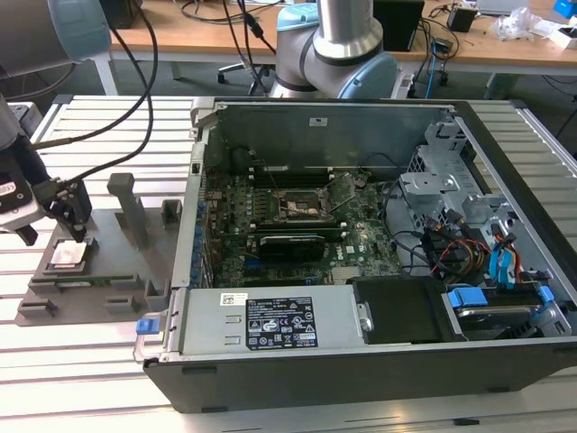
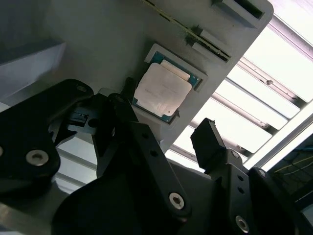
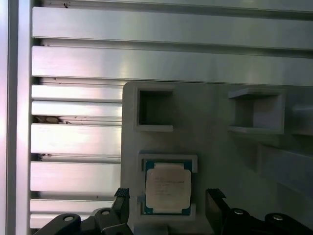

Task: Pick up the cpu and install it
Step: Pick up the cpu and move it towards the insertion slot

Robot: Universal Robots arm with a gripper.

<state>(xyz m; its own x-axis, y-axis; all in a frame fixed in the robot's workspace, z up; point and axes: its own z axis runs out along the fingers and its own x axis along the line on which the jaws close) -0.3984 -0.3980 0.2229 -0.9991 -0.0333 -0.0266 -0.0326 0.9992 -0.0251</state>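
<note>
My gripper (image 3: 168,204) is spread wide and holds nothing, one finger either side of the cpu (image 3: 167,188), which lies flat in its grey tray (image 3: 215,132) pocket.

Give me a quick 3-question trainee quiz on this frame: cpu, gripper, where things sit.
1. True or false: the cpu already sits in the motherboard socket.
2. The gripper is: A) shut on the cpu; B) open, with the cpu between its fingers in both wrist views; C) shut on a cable.
3. What does the cpu lie in?

Key
1. False.
2. B.
3. A recess in the grey fixture tray, at the exterior view's left of the computer case.
</note>
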